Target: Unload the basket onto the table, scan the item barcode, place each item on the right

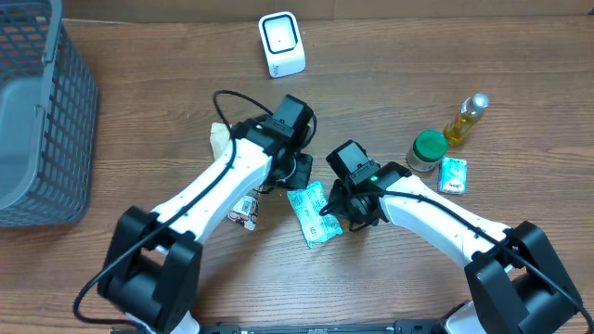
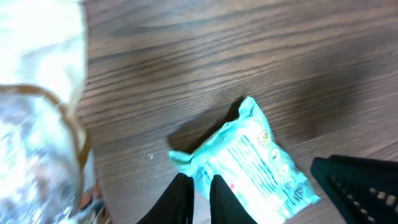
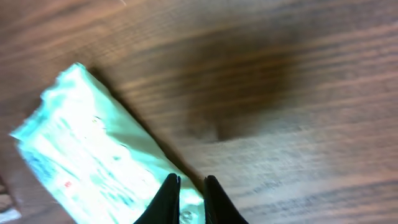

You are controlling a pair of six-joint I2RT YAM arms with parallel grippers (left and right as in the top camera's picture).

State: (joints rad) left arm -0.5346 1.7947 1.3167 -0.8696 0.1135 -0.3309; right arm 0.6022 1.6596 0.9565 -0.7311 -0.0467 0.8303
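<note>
A teal printed packet (image 1: 314, 213) lies flat on the wooden table between my two arms. My left gripper (image 1: 301, 180) hangs over its far end. In the left wrist view its fingers (image 2: 199, 182) stand a narrow gap apart at the packet's (image 2: 255, 158) near edge. My right gripper (image 1: 333, 211) is at the packet's right edge. In the right wrist view its fingertips (image 3: 191, 182) are slightly parted over the packet's (image 3: 81, 143) corner. No barcode can be made out on the blurred print. A white scanner (image 1: 281, 44) stands at the back of the table.
A grey basket (image 1: 37, 121) fills the left side. A green-lidded jar (image 1: 428, 150), an oil bottle (image 1: 467, 118) and a small teal pack (image 1: 453, 174) sit at the right. A small wrapped item (image 1: 244, 211) lies by the left arm, with a clear bag (image 2: 37, 93) nearby.
</note>
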